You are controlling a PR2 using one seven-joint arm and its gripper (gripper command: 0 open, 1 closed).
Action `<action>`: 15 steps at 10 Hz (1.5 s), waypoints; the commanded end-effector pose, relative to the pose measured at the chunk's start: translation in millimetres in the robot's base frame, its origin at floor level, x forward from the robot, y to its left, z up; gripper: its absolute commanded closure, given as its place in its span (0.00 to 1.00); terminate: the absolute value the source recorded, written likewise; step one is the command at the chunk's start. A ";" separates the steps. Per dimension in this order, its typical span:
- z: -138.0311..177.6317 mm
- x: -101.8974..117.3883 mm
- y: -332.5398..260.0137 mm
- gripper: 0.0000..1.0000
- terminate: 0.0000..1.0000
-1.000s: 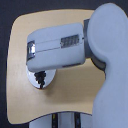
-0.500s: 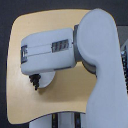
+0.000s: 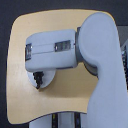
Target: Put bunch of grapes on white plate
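— Where is the gripper (image 3: 38,76), and how do its jaws stand?

— It sits under the big pale forearm housing (image 3: 50,50), at that housing's lower left in the exterior view. Only a small dark bit pokes out, so I cannot tell whether the jaws are spread or closed.

— And the bunch of grapes (image 3: 38,80)?

— A small dark shape just below the housing, over the white plate (image 3: 45,80). Its long axis seems to run roughly up and down in the picture, but it is too blurred to say which end has the leaf, or where gripper ends and grapes begin.

— The plate?

— Mostly hidden by the arm; a white curved part shows on the wooden table (image 3: 55,105), toward the exterior view's left.
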 end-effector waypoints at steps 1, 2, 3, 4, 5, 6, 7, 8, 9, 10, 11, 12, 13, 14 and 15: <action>-4.0 6.5 -14.9 1.00 0.00; -1.9 8.2 -16.6 1.00 0.00; -1.2 8.0 -18.7 1.00 0.00; -0.8 7.3 -19.7 1.00 0.00; 1.0 4.9 -19.7 1.00 0.00; 2.8 2.3 -19.6 1.00 0.00; 3.2 0.0 -19.2 1.00 0.00; 3.2 -5.8 -18.5 1.00 0.00; 3.2 -12.6 -17.0 1.00 0.00; 2.9 -15.5 -14.6 1.00 0.00; 4.3 -14.5 -15.5 1.00 0.00; 4.4 -13.1 -14.9 1.00 0.00; 3.8 -13.5 -14.6 0.00 0.00; 3.8 -12.8 -14.7 0.00 0.00; 3.7 -10.5 -13.2 0.00 0.00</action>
